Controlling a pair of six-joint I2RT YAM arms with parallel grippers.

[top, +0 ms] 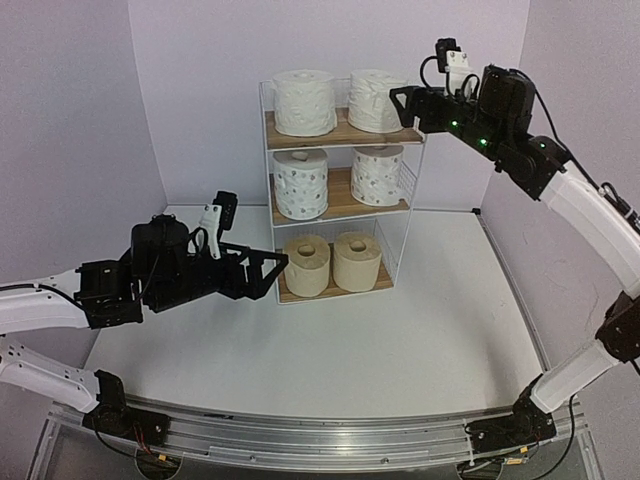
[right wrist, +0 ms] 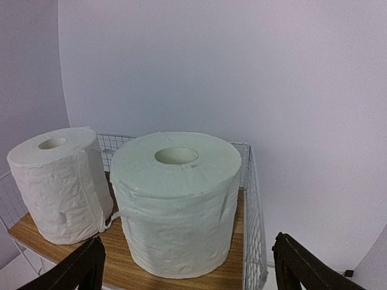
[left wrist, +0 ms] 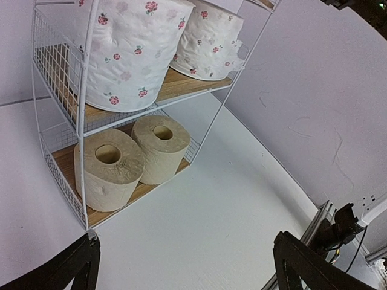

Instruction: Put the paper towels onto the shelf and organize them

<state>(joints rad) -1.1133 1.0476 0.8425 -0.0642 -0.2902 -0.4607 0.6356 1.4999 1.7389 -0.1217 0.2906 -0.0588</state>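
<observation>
My right gripper (top: 404, 108) hangs with its fingers spread, just beside the plain white roll (right wrist: 175, 205) on the top tier of the shelf (top: 338, 133). From above I can't tell if a fingertip touches it. My left gripper (top: 270, 274) is spread and empty near the beige rolls (left wrist: 109, 172) at the bottom, with the patterned rolls (left wrist: 130, 54) on the tier between. These rolls are light, soft and easy to crush, so I'd pinch gently across the sides or hook the core.

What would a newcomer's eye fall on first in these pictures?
The white wire shelf at the back stands full: plain white rolls on top, flowered rolls midway, beige rolls at bottom. The right end effector hangs open beside the top tier, the left end effector open by the bottom one.
</observation>
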